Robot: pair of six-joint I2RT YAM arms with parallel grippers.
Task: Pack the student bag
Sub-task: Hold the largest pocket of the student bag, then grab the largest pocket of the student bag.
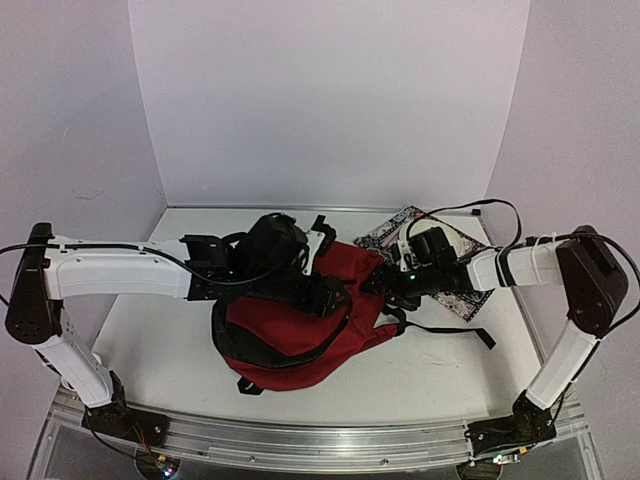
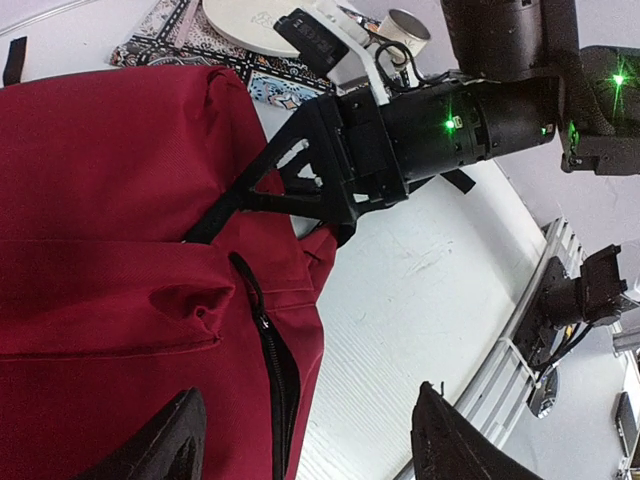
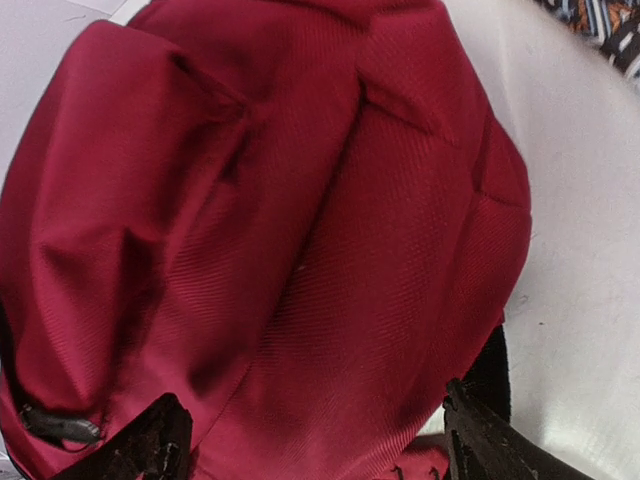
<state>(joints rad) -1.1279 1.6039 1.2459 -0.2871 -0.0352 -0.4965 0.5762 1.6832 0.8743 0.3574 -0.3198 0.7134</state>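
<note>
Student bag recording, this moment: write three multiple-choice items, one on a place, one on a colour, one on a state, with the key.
1. Where is the patterned mat?
A) behind the student bag, far right
B) at the near left edge
C) inside the bag

2. What colour is the bag's fabric?
A) blue
B) dark red
C) grey

3. How is the right claw?
A) shut on a strap
B) out of view
C) open over the bag

Key: 1 A, the top view shows it towards the back wall; 2 B, it is red in every view; 3 C, its jaws stand wide apart with red fabric below.
</note>
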